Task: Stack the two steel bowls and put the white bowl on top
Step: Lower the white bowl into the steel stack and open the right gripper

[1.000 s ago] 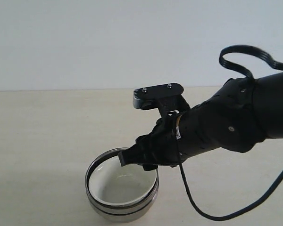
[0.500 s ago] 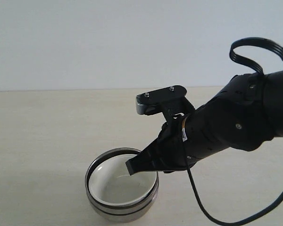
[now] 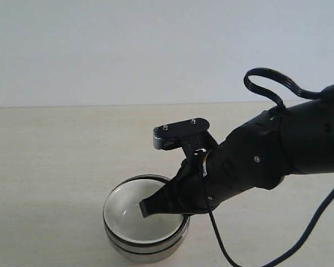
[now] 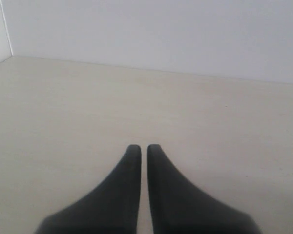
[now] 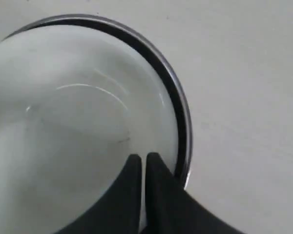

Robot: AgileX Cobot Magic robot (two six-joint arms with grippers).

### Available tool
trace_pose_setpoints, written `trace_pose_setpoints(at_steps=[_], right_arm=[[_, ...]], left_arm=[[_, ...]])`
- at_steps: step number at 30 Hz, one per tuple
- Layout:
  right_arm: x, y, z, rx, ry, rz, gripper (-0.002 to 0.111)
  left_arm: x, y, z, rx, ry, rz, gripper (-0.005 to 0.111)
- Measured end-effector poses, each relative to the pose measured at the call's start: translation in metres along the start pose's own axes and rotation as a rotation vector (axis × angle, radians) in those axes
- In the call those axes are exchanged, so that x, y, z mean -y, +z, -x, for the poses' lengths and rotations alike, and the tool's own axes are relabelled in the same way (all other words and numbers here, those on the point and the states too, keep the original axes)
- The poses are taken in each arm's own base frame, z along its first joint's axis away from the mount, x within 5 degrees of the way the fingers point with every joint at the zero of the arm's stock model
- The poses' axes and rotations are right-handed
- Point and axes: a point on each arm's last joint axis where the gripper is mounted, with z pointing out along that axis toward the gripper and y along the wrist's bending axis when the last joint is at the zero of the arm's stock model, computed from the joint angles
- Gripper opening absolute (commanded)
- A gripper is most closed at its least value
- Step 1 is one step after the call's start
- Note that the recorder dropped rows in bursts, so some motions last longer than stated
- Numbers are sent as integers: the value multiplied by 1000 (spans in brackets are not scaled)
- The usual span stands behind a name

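**Stack looks built: get the fingers out without nudging it**

The white bowl (image 3: 128, 214) sits nested inside the two steel bowls (image 3: 142, 248), which stand one in the other near the front of the table (image 3: 55, 161). In the right wrist view the white bowl's glossy inside (image 5: 73, 122) fills most of the frame, with a dark gap to the steel rim (image 5: 178, 107) that is wide on one side and vanishes on the other, so it appears off-centre and a little tilted.

The right gripper (image 3: 146, 208) reaches down at a slant into the white bowl. Its fingers are together with only a hairline gap, holding nothing, and their tips (image 5: 142, 158) hang over the inner wall just inside the rim. Whether they touch the glaze cannot be told.

Judged from this, what is left is the withdrawal. It should go up first, then back along the arm's own slant, with the fingers kept together so neither one hooks the rim and tips the light bowl. The black cable (image 3: 217, 236) hangs just beside the stack and could brush it on a sideways swing.

The left gripper (image 4: 140, 147), fingers together and empty, is over bare table.
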Motion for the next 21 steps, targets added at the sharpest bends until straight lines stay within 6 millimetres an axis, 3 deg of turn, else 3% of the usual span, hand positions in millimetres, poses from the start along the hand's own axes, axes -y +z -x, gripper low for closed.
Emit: trace_pose_setpoints(at_steps=[5,7,9,10,11,14,21], right_arm=[[-4,-29,14,126,-27,28,1],[-4,-32,15,137,-51,23,11],[-3,-32,15,138,-60,20,28],[-3,-32,15,138,-64,19,43],[-3,-32,15,139,-74,16,47],[-3,-32,15,139,-74,16,47],[17,-32,19,136,-13,-24,29]], left_arm=[[0,0,0,0,0,0,4],[0,0,0,0,0,0,4],[0,0,0,0,0,0,4],[0,0,0,0,0,0,4],[0,0,0,0,0,0,4],[0,0,0,0,0,0,4],[0,0,0,0,0,0,4]])
